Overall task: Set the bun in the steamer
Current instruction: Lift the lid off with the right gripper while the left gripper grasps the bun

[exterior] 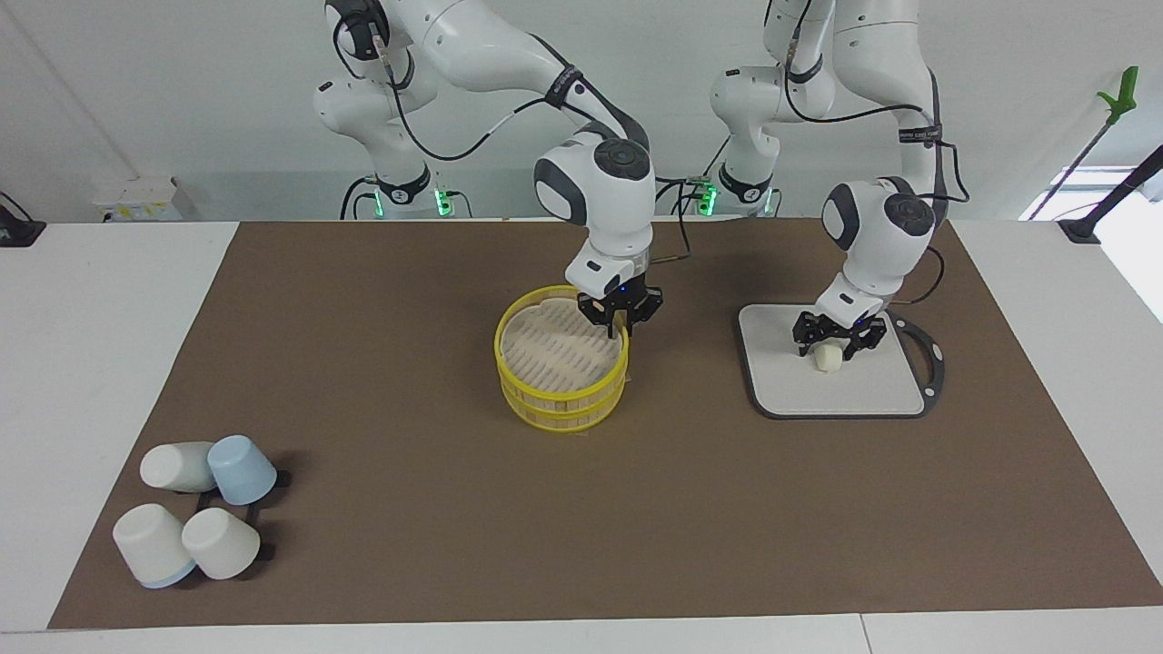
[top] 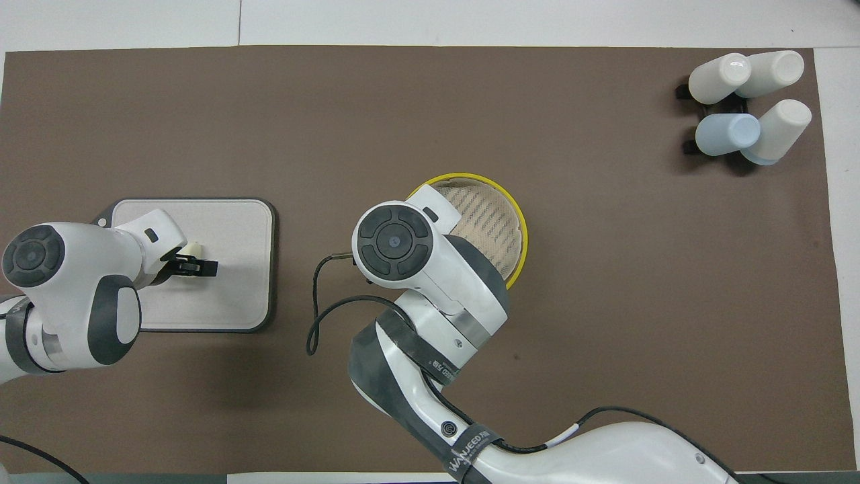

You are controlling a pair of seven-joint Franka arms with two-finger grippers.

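Cream-white and small, the bun (exterior: pixel 827 358) sits on the grey square board (exterior: pixel 872 386) toward my left arm's end of the bench (exterior: pixel 91 363). My left claw (exterior: pixel 838 346) is down on that board with its fingers on either side of the bun, not yet closed on it; the bun's lower half shows beneath the fingertips in the facing view, and in the overhead view only a pale sliver of it (top: pixel 193 248) peeks out beside the left claw (top: pixel 195 267). I read that claw as still open around the bun, which rests on the board.

Yellow-rimmed, the steamer (exterior: pixel 561 386) stands on the brown mat (exterior: pixel 382 509) near the middle of the bench, covered, its pale woven lid on. My right claw (exterior: pixel 621 320) is at the rim on the side toward the board; I cannot tell whether it is released or clenched.

Four upturned cups (exterior: pixel 195 522), three white and one pale blue, cluster at the right arm's end, farther from the robots than the steamer.
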